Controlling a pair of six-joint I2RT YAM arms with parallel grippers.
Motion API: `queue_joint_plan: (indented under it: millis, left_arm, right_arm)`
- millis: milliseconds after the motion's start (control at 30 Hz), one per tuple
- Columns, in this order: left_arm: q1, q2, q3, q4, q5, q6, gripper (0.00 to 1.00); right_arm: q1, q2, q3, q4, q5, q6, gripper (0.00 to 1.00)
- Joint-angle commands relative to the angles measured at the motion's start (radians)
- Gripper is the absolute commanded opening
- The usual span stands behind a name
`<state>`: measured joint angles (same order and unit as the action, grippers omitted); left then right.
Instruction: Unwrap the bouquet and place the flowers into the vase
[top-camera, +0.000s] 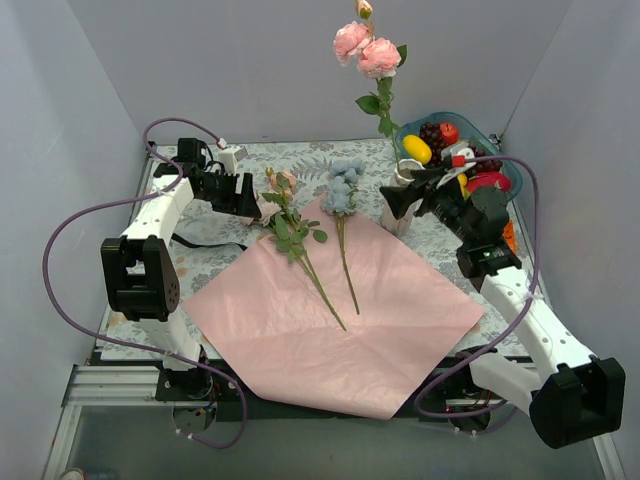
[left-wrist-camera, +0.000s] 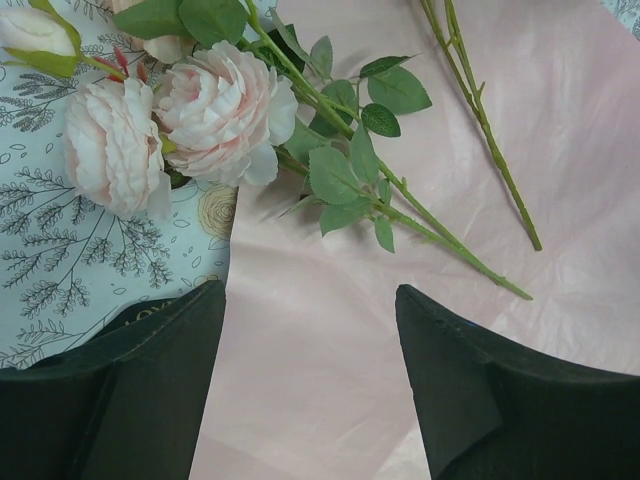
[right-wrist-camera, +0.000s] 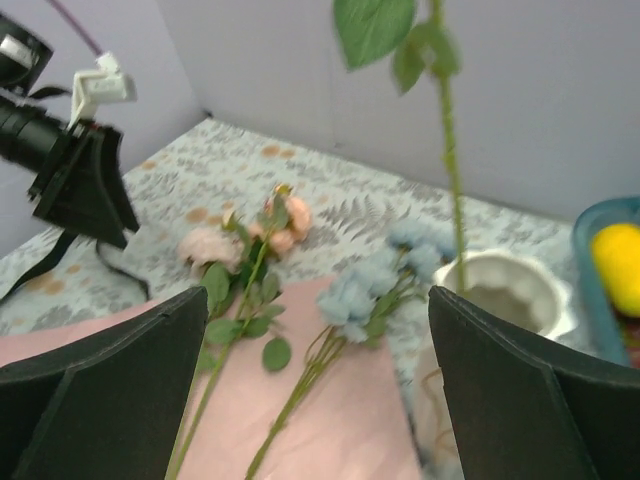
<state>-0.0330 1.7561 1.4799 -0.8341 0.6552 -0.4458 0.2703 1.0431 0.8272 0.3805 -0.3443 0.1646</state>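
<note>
our right gripper (right-wrist-camera: 315, 300) stands wide open and empty just beside the vase (right-wrist-camera: 505, 290), where we see one pink rose (top-camera: 378, 58) stem standing upright. our left gripper (left-wrist-camera: 310, 300) (also open, empty) hangs over the paper (top-camera: 330, 320) edge near the pale roses (left-wrist-camera: 225, 110); the blue flowers (top-camera: 343, 185) lie beside them.

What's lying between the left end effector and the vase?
Two loose stems: a pink rose stem, then a blue blossom stem nearer the vase, seen in the top view.

Jaws parted on left end effector (left-wrist-camera: 310, 296); right end effector (right-wrist-camera: 318, 296) splayed wide.
</note>
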Motion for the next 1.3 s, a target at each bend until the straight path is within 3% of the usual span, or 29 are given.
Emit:
queue_joint_plan:
  millis: [0, 67, 100, 167, 300, 367, 433, 533, 700, 867, 1267]
  left_arm:
    - [-0.004, -0.076, 0.006, 0.01, 0.012, 0.002, 0.69]
    - [-0.004, -0.075, 0.013, 0.004, 0.014, -0.002, 0.69]
    - [-0.004, -0.073, 0.016, 0.003, 0.014, -0.001, 0.69]
    - [-0.004, -0.075, 0.02, 0.001, 0.018, -0.004, 0.69]
    - [-0.004, -0.087, 0.02, 0.004, 0.009, -0.005, 0.69]
    - [-0.004, -0.093, 0.017, 0.004, 0.007, -0.004, 0.69]
    - [-0.004, -0.102, 0.013, 0.006, 0.004, -0.001, 0.69]
    - [-0.004, -0.104, 0.01, 0.006, 0.006, 0.004, 0.69]
    - [-0.004, -0.106, 0.003, 0.012, 0.015, 0.001, 0.69]
    - [-0.004, -0.109, -0.004, 0.013, 0.02, 0.002, 0.69]
    - [-0.004, -0.115, 0.002, 0.004, 0.004, 0.025, 0.69]
  right_arm:
    - [0.247, -0.112, -0.102, -0.018, 0.336, 0.009, 0.98]
    - [0.434, -0.091, -0.082, -0.098, 0.71, -0.074, 0.98]
    - [0.46, -0.043, -0.079, -0.101, 0.756, -0.106, 0.98]
    - [0.455, 0.009, -0.062, -0.114, 0.704, -0.055, 0.98]
    - [0.411, 0.206, 0.044, -0.259, 0.575, 0.208, 0.98]
    - [0.415, 0.244, 0.008, -0.177, 0.469, 0.191, 0.89]
    - [0.431, 0.316, 0.028, -0.185, 0.5, 0.202, 0.8]
    - [0.467, 0.477, 0.172, -0.331, 0.594, 0.176, 0.81]
    - [0.484, 0.632, 0.251, -0.347, 0.646, 0.167, 0.79]
    - [0.487, 0.759, 0.34, -0.367, 0.735, 0.161, 0.69]
    - [0.492, 0.913, 0.406, -0.361, 0.817, 0.151, 0.6]
